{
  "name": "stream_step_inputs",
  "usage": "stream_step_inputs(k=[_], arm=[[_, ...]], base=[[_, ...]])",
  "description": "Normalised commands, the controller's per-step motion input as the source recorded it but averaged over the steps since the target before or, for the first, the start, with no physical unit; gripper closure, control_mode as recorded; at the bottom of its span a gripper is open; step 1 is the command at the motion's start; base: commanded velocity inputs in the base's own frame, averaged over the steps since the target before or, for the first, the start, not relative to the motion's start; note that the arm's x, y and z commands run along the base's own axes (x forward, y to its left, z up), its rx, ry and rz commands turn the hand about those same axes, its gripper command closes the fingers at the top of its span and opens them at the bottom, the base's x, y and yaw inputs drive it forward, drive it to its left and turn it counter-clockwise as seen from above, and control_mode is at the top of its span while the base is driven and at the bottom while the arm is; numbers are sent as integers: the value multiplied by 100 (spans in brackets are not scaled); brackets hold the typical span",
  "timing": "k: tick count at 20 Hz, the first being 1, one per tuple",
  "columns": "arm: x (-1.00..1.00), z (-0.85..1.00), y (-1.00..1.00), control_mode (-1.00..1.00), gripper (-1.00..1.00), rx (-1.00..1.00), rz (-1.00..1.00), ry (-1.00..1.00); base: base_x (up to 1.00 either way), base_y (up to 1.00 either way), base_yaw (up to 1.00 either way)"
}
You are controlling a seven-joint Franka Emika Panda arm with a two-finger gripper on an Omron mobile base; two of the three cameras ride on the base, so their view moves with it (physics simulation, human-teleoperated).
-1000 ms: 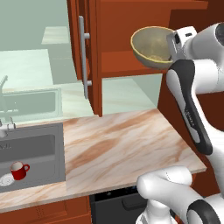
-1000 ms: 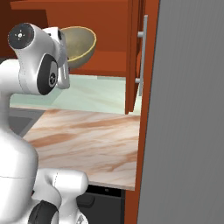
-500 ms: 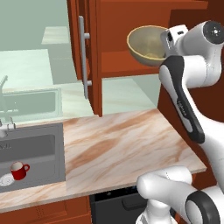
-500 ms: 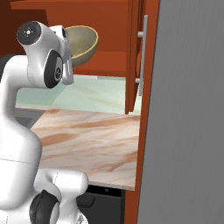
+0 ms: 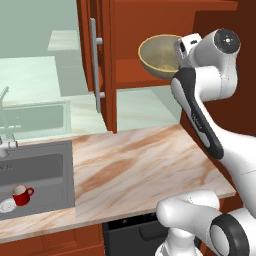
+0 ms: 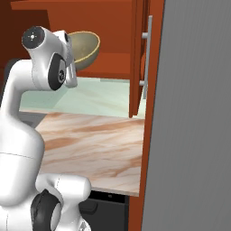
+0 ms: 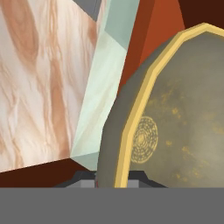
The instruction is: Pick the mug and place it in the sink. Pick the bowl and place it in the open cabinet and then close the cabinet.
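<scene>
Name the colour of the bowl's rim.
Yellow, on the olive-tan bowl; clearest in the hand view.

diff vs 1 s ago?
The hand has carried the bowl left and slightly down, further into the open cabinet; the arm's elbow rose. The grip on the bowl's rim is unchanged. Mug still in the sink; cabinet door still open.

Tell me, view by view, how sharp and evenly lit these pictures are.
Left base view: crisp, flat light, no glare; the mug in the sink reads clearly. Right base view: sharp, though a plain grey panel blocks its right side. Hand view: the bowl looms close, cropped, its rim still sharp.
</scene>
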Motion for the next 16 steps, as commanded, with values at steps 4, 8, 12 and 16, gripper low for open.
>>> stream_step_inputs(k=[4, 8, 12, 16], arm=[[18, -14, 0, -100, 100, 0, 1, 0], [27, -4, 0, -100, 100, 0, 1, 0], [39, 0, 0, -100, 100, 0, 0, 0], [40, 0, 0, -100, 100, 0, 0, 0]], base=[[0, 0, 0], [0, 0, 0], [0, 0, 0], [0, 0, 0]])
